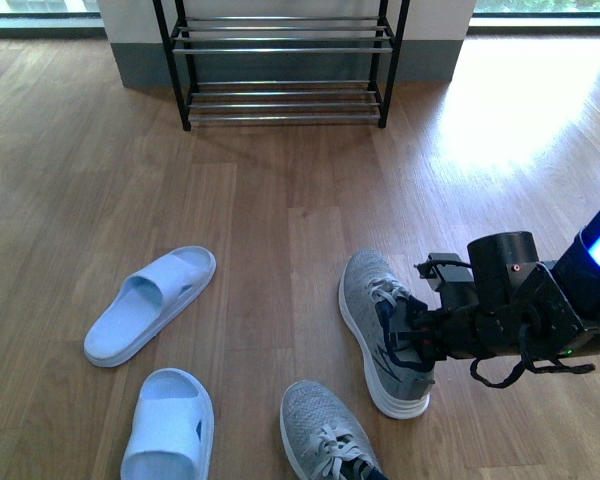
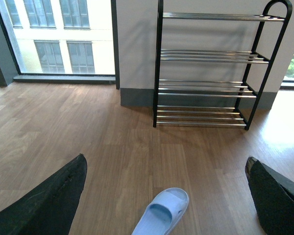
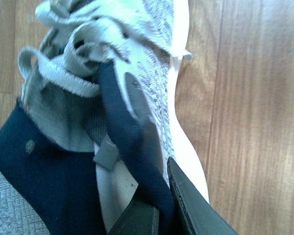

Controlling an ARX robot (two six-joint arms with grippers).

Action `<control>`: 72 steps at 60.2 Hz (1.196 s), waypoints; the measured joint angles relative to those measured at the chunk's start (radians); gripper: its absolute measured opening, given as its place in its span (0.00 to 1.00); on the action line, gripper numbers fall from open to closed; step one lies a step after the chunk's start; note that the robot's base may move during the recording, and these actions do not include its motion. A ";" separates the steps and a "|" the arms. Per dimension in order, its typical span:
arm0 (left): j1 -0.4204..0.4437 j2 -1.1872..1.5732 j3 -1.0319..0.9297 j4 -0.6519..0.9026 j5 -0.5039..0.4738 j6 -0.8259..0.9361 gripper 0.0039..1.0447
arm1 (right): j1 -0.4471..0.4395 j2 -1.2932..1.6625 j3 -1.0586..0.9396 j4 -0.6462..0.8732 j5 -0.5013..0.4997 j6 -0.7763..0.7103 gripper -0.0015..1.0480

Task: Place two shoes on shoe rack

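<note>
Right tool (image 1: 412, 335) is at the heel opening of the grey sneaker (image 1: 375, 310). The sneaker is on the wooden floor (image 1: 270, 220), right of centre, with its toe towards the shoe rack (image 1: 283, 62).

In the right wrist view, the tool's fingers (image 3: 193, 208) are pressed together on the navy collar (image 3: 132, 142), one inside the shoe and one outside. The tool is pinching the collar edge. We cannot tell whether the sole is lifted off the floor.

The second sneaker (image 1: 325, 435) lies just beside the first, nearer the robot and cut by the frame edge. The far slide (image 1: 150, 303) and near slide (image 1: 170, 425) lie well to the left, both sole-down.

In its wrist view, the left tool (image 2: 165, 163) has its fingers (image 2: 44, 200) spread wide with only floor and a slide in view between them. The rack stands against the wall (image 2: 137, 49), well apart from all four shoes.
</note>
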 joint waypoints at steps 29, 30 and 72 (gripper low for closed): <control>0.000 0.000 0.000 0.000 0.000 0.000 0.91 | -0.119 -0.921 -0.660 0.063 -0.077 0.029 0.01; 0.000 0.000 0.000 0.000 0.000 0.000 0.91 | -0.125 -0.968 -0.683 0.049 -0.086 0.029 0.01; 0.000 0.000 0.000 0.000 0.000 0.000 0.91 | -0.236 -1.845 -0.944 -0.332 -0.170 0.055 0.01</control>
